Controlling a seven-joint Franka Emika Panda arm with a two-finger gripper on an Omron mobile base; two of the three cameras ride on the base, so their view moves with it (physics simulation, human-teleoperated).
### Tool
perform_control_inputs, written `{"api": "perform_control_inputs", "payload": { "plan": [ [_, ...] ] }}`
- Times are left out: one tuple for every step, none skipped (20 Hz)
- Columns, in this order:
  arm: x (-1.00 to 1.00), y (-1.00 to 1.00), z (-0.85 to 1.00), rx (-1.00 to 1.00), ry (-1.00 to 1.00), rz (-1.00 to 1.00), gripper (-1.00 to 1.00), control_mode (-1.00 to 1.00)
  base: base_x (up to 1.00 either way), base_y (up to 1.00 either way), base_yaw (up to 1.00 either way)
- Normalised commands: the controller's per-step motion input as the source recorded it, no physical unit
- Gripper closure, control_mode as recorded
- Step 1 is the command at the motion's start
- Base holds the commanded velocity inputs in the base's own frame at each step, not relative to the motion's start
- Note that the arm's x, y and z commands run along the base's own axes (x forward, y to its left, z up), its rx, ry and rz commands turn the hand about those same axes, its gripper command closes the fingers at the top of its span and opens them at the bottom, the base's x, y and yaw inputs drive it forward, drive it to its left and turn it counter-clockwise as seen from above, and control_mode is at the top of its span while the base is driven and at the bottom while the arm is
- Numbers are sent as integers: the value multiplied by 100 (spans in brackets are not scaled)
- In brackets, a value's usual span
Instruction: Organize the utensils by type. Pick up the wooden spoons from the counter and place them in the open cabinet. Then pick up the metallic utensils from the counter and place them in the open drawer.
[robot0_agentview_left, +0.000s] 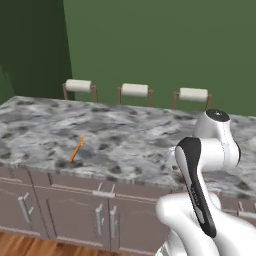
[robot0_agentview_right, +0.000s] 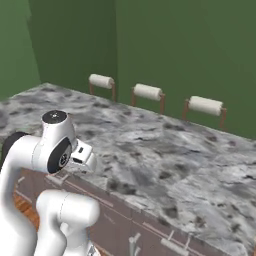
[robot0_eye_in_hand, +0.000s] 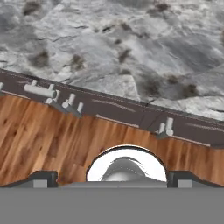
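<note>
Fingertips (robot0_eye_in_hand: 41, 178) are seen as two small dark stubs at the bottom of the hand view, set wide apart with nothing between them; the gripper (robot0_eye_in_hand: 113, 179) is judged fully open and empty. It is pointed down over the counter's front edge, so wooden floor (robot0_eye_in_hand: 52, 140) is seen nearest, then the cabinet fronts (robot0_eye_in_hand: 131, 114) with their silver handles (robot0_eye_in_hand: 39, 91), then the marbled top beyond. The arm (robot0_agentview_left: 200, 175) is folded close above the base, in what is taken to be a resting pose with no reach begun.

On the counter (robot0_agentview_left: 130, 135), a single slim orange-brown utensil (robot0_agentview_left: 76, 149) is laid flat near the front edge, well apart from the arm and off to its left. By its colour it is judged to be a wooden spoon, though its bowl cannot be made out at this size. It lies alone, untouched, and no step of the sorting is judged done.

Farther back, three stools with white padded backrests are lined up behind the counter's far edge before the green wall (robot0_agentview_left: 160, 45).

No metallic utensils can be picked out on the marbled pattern, where small grey things would be hard to tell. No open cabinet or open drawer can be identified; the fronts seen below the top appear closed.
</note>
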Motion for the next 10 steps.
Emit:
{"api": "perform_control_inputs", "payload": {
  "plan": [
    [0,0,0,0,0,0,-100,100,70,69,-42],
    [0,0,0,0,0,0,-100,100,61,79,-36],
    [0,0,0,0,0,0,-100,100,49,89,-25],
    [0,0,0,0,0,0,-100,100,44,96,-21],
    [0,0,0,0,0,0,-100,100,40,100,-19],
    [0,0,0,0,0,0,-100,100,40,100,-19],
    [0,0,0,0,0,0,-100,100,41,100,-19],
    [0,0,0,0,0,0,-100,100,43,96,-21],
    [0,0,0,0,0,0,-100,100,46,93,-25],
    [0,0,0,0,0,0,-100,100,42,93,-26]
  ]
}}
